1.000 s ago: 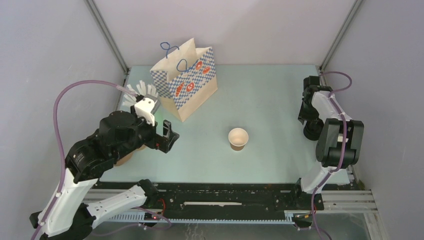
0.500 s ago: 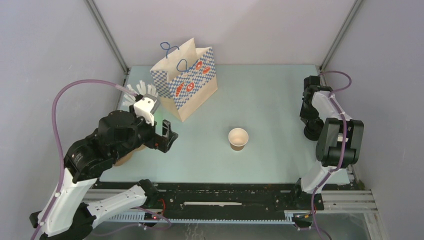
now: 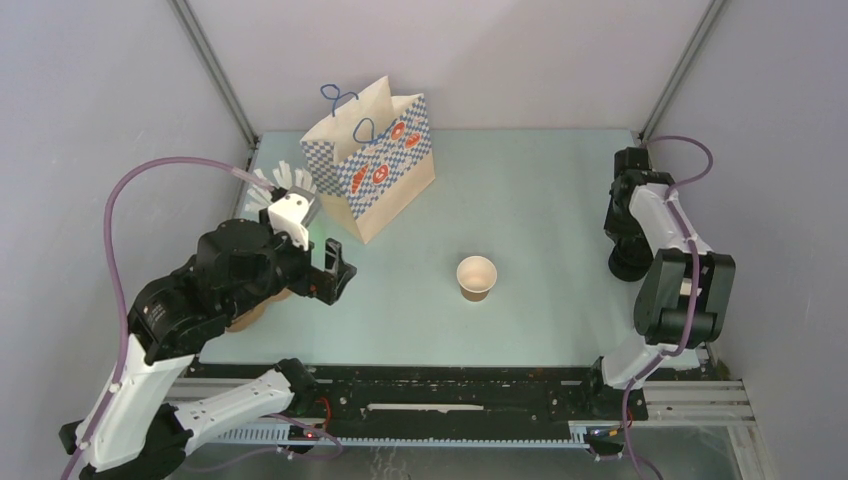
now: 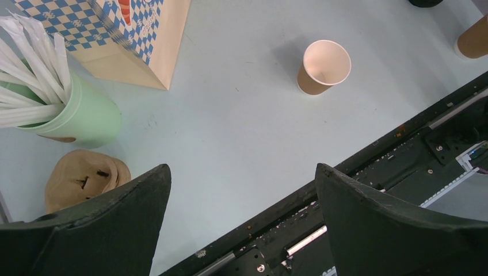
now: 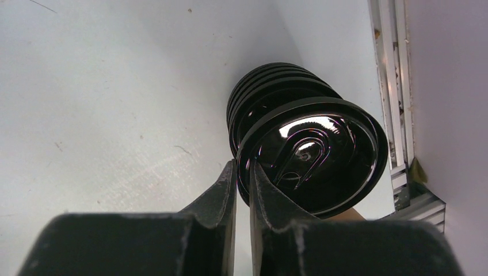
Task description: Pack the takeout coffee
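No cup with a lid on it shows. A lone tan paper cup (image 3: 477,277) stands open-topped mid-table, also in the left wrist view (image 4: 323,66). My right gripper (image 5: 242,169) is shut on the rim of one black lid (image 5: 313,155), held tilted just above the stack of black lids (image 5: 270,86) at the table's right edge (image 3: 627,262). My left gripper (image 3: 337,270) is open and empty, hovering at the near left (image 4: 241,169). The blue-checkered paper bag (image 3: 375,165) stands open at the back left.
A pale green cup of white sticks (image 4: 75,115) stands left of the bag. A stack of tan cup sleeves lies near the left arm. Another tan cup (image 4: 475,37) stands at the far right. The black front rail (image 3: 450,395) runs along the near edge.
My right wrist has shifted slightly right and back above the lid stack. The left arm, cup and bag have not moved.
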Controlling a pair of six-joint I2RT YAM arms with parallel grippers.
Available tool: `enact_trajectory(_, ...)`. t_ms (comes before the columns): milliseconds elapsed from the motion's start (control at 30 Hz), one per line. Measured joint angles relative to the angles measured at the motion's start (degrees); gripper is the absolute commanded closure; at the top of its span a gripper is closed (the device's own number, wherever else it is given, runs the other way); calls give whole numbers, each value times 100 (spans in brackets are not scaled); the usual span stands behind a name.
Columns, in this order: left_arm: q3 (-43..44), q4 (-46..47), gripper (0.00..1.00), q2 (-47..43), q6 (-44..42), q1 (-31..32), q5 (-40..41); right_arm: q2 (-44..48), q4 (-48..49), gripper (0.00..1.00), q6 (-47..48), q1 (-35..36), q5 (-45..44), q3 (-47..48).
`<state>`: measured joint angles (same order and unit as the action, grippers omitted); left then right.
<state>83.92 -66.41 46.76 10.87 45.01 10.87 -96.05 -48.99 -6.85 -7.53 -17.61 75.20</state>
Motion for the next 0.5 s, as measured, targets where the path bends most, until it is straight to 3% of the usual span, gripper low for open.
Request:
enact_trajectory(267, 0, -20, 0, 37, 2, 11, -2, 457, -219, 87, -55, 26, 435, 138)
enact_trajectory(367, 33, -39, 0, 127, 11, 13, -7, 791, -201, 87, -330, 192, 1458, 149)
enact_trajectory(500, 302, -20, 0, 472, 144, 13, -109, 1373, 249, 87, -1200, 1095, 3167, 149)
